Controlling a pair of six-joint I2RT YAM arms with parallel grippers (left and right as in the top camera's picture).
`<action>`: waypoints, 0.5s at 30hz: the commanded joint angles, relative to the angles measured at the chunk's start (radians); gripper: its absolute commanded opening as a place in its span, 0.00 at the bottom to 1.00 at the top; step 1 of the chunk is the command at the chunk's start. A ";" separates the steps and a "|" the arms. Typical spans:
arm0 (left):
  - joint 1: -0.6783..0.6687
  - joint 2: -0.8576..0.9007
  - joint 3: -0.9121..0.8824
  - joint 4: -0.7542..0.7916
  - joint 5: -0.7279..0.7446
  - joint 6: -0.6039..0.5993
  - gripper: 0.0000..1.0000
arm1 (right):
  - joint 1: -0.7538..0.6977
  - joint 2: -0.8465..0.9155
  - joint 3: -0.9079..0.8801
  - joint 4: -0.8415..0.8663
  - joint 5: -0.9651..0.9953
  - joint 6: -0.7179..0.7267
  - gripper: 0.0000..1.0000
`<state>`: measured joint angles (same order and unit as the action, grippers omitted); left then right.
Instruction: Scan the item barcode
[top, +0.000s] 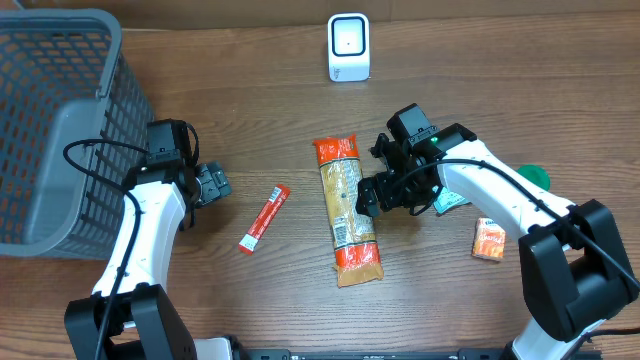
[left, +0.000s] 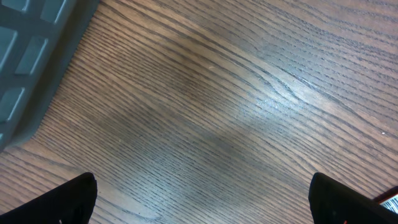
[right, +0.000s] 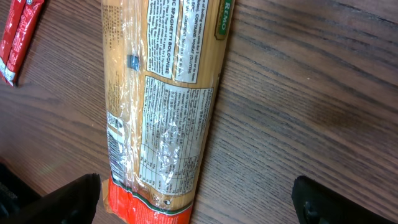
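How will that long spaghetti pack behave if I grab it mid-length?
Probably stiff: the spaghetti pack lies long and straight, so it should lift as one bar. Its glossy, crinkled wrap may slip. Gripped off-centre, it would likely tilt.

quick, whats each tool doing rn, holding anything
Left tool: open, holding nothing, over the table.
Right tool: open, holding nothing, just above the spaghetti pack, not gripping it.
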<state>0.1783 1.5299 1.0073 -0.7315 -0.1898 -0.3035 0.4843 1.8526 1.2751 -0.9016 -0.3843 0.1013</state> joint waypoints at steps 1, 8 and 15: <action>-0.003 -0.004 0.018 0.003 0.007 0.009 1.00 | -0.001 -0.010 -0.005 0.007 0.010 0.003 1.00; -0.003 -0.004 0.018 0.003 0.007 0.009 1.00 | -0.001 -0.010 -0.005 0.008 0.010 0.003 1.00; -0.003 -0.004 0.018 0.003 0.007 0.009 1.00 | -0.006 -0.011 0.007 0.000 0.030 0.002 1.00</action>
<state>0.1783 1.5295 1.0073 -0.7315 -0.1898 -0.3035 0.4843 1.8523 1.2751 -0.9005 -0.3824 0.1009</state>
